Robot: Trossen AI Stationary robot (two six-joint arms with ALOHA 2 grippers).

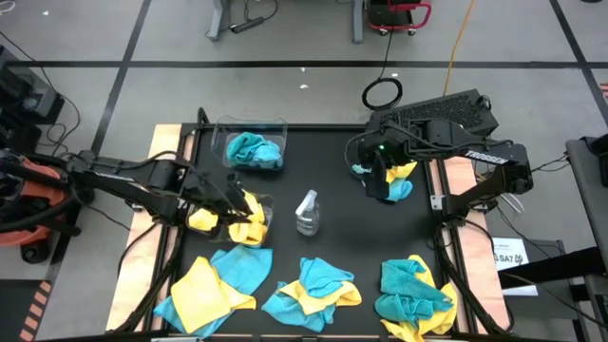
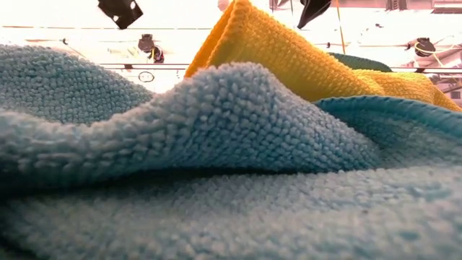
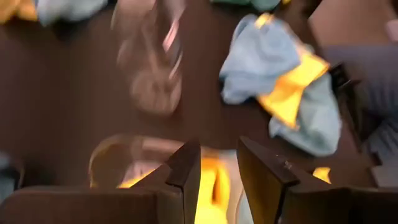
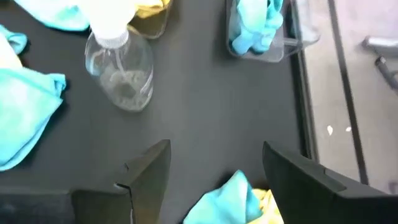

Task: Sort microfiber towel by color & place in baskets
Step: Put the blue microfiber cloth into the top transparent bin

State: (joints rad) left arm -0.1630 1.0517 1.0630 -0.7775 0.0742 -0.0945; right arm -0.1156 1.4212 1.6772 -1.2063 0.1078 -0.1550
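Risking yellow towel snagging left jaws, slightly apart over basket | right jaws wide, empty above mixed pile

Two clear baskets, one spray bottle — four loose heaps of yellow-and-teal towels.

A grey floor crossed by dark tape lines is surrounding the black table. A yellow cable is running across it, a black cable coil is lying nearby, and bright light is flooding the room beyond.
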